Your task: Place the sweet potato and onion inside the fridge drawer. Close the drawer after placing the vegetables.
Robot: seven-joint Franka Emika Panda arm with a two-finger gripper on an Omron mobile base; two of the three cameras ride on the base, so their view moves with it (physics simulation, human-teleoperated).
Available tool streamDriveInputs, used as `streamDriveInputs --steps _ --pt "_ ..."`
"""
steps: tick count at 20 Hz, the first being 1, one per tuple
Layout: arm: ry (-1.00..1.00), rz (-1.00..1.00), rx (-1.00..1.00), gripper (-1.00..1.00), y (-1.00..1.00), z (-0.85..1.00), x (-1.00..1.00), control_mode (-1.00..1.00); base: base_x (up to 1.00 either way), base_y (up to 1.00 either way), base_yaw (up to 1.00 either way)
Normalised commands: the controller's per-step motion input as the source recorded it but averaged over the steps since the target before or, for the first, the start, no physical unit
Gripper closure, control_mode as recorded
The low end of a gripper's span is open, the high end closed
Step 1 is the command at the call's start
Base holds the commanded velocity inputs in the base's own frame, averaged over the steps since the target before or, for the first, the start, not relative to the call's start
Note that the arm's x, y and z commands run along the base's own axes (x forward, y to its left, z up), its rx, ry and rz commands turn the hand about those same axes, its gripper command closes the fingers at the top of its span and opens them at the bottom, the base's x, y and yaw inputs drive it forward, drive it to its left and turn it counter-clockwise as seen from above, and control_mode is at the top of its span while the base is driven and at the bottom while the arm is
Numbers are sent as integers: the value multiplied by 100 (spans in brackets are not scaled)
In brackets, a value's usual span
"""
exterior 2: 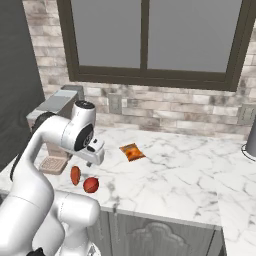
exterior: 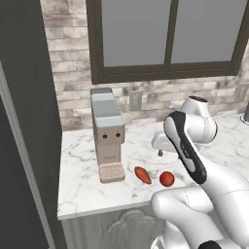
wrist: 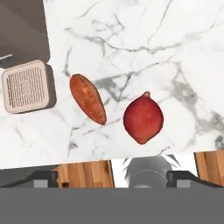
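Gripper (wrist: 112, 177) hangs spread and empty above the sweet potato (wrist: 88, 99) beside the onion (wrist: 143, 118) — first pickup step, I judge — calling for a descent onto one.

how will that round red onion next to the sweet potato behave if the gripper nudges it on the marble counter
The round red onion would probably roll: it is nearly ball-shaped and lies free on the smooth marble counter. Its glossy skin may slip between fingers. It lies apart from the elongated orange sweet potato, so a sideways nudge could knock them together.
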Motion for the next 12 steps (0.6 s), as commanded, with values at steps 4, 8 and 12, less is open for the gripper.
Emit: streamDriveInputs --steps 4,8,12 --pt "17 -6 0 -100 -1 -52 -3 -100 0 0 0" --pt "20 -4 0 -100 0 -70 4 -100 0 0 0" --pt "10 -2 0 -100 -12 -36 8 -100 0 0 0"
